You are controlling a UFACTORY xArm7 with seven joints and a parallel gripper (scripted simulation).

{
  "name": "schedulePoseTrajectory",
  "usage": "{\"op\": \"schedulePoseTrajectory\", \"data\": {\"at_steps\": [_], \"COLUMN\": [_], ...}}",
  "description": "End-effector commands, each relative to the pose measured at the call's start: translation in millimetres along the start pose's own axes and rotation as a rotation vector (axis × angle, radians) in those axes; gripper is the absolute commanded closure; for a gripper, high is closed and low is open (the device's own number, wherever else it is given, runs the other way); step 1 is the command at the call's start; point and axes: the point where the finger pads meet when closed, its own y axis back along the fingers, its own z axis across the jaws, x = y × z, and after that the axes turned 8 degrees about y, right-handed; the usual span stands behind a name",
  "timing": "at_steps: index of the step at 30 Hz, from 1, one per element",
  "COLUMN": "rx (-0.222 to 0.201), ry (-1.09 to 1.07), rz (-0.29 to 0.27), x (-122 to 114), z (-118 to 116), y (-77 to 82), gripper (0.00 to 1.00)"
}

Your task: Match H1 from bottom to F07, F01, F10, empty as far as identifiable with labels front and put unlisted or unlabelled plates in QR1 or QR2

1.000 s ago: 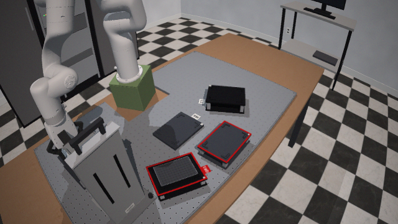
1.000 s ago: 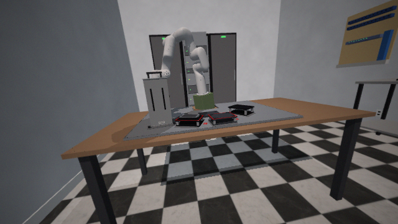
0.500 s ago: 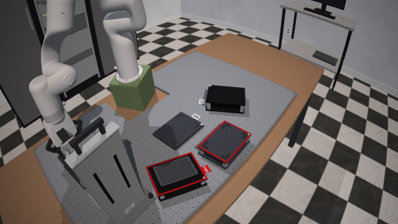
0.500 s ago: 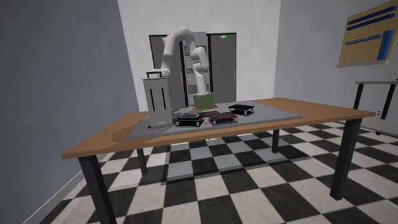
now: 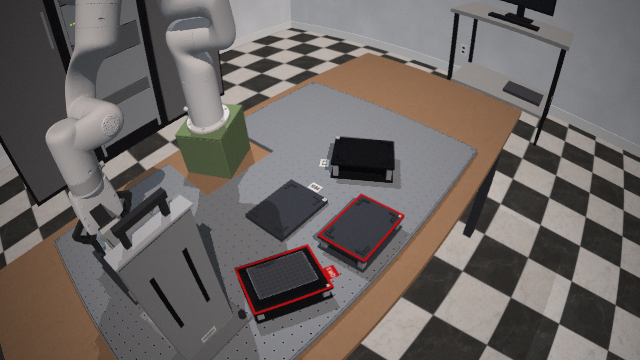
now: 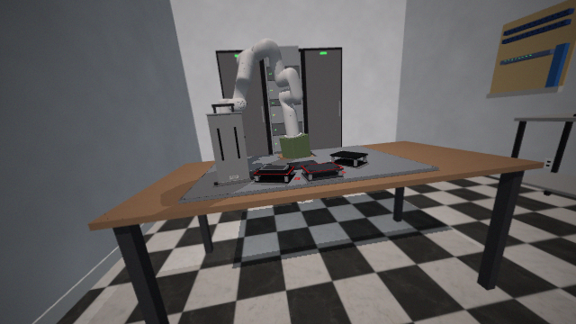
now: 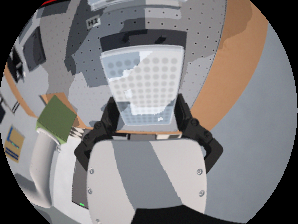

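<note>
Down at the lower left of the top view, the gripper (image 5: 95,235) sits mostly tucked behind the plate hotel (image 5: 170,270), so you can't see from there what it's got. The wrist view sorts that out: both black fingers are clamped on the sides of a clear well plate (image 7: 143,86) near frame center. Any ID label on it is too blurry to read.

Counting nests in the top view: four. Two are red-edged, the lower one (image 5: 260,295) carrying a plate (image 5: 282,274), the right one (image 5: 387,231) bare. Then a dark flat nest (image 5: 280,210) mid-frame and a black raised one (image 5: 362,155) above it. The deck labels are too small to read.

The exterior view only shows the hotel's slotted back, with the slots hidden.
</note>
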Motion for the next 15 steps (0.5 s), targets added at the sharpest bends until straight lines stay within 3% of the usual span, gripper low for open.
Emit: {"op": "schedulePoseTrajectory", "data": {"at_steps": [1, 15], "rx": [-0.004, -0.004], "ry": [0.0, 0.0], "rz": [0.001, 0.001], "x": [0.2, 0.2], "z": [1.7, 1.7], "y": [3.4, 11.4], "gripper": [1.0, 1.0]}}
